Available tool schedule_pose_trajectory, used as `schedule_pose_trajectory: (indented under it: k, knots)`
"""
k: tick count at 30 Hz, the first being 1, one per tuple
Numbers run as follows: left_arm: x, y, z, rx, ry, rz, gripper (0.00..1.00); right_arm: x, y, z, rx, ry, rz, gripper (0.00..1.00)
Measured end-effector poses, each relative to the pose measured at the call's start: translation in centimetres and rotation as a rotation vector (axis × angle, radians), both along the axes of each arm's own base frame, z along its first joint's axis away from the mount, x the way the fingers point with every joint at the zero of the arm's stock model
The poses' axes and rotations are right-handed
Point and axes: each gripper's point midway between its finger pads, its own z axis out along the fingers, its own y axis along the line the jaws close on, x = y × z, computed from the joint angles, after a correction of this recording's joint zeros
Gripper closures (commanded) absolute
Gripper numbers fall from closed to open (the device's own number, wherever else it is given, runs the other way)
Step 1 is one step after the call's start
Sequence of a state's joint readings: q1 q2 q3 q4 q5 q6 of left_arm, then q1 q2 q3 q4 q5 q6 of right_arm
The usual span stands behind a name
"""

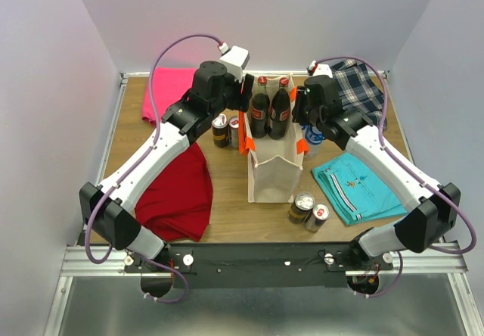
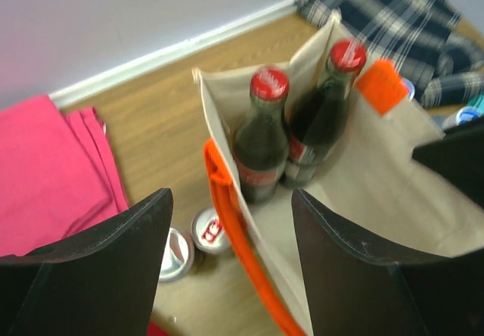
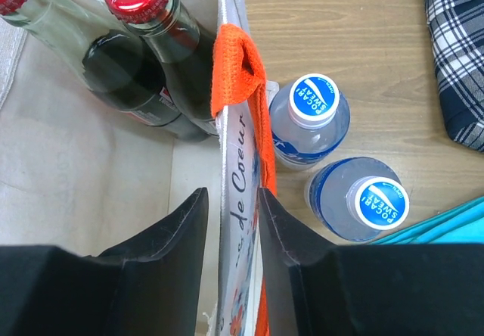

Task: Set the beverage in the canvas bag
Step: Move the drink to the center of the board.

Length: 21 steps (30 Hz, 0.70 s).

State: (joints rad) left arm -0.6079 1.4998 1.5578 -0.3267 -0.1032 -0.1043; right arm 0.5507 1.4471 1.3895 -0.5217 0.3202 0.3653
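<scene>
Right gripper (image 3: pixel 231 196) opens astride the bag (image 3: pixel 76 162) wall near the far edge, releasing it; left gripper (image 2: pixel 231 200) hangs released.

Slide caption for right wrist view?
Right gripper opens astride canvas bag wall; two cola bottles inside, two water bottles outside.

The canvas bag (image 1: pixel 271 175) stands upright and open at the middle of the desk (image 1: pixel 234 219). It is a tall, boxy cream tote with orange handle straps (image 3: pixel 240 71) drooping over its left and right walls. Two dark cola bottles (image 1: pixel 259 114) with red caps stand upright, side by side, inside its far end. Two blue-capped water bottles (image 3: pixel 310 116) stand just right of the bag. Two cans (image 1: pixel 220 130) stand to its left, and two more cans (image 1: pixel 302 207) to its near right.
</scene>
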Motion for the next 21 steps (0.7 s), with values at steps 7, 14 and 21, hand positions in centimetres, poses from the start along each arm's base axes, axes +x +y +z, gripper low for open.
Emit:
schedule_pose_trajectory:
  k: [7, 14, 21]
  knots:
    - [-2.0, 1.3, -3.8, 0.055, 0.101, 0.005, 0.26, -0.6, -0.4, 1.0, 0.008, -0.014, -0.001, 0.42]
    - [-3.1, 2.1, -4.0, 0.053, 0.109, 0.007, 0.26, -1.6, -1.2, 2.2, 0.015, -0.029, -0.011, 0.39]
    - [-3.4, 2.2, -4.4, 0.052, 0.128, 0.008, 0.26, -2.6, -2.4, 3.5, 0.026, -0.051, -0.053, 0.35]
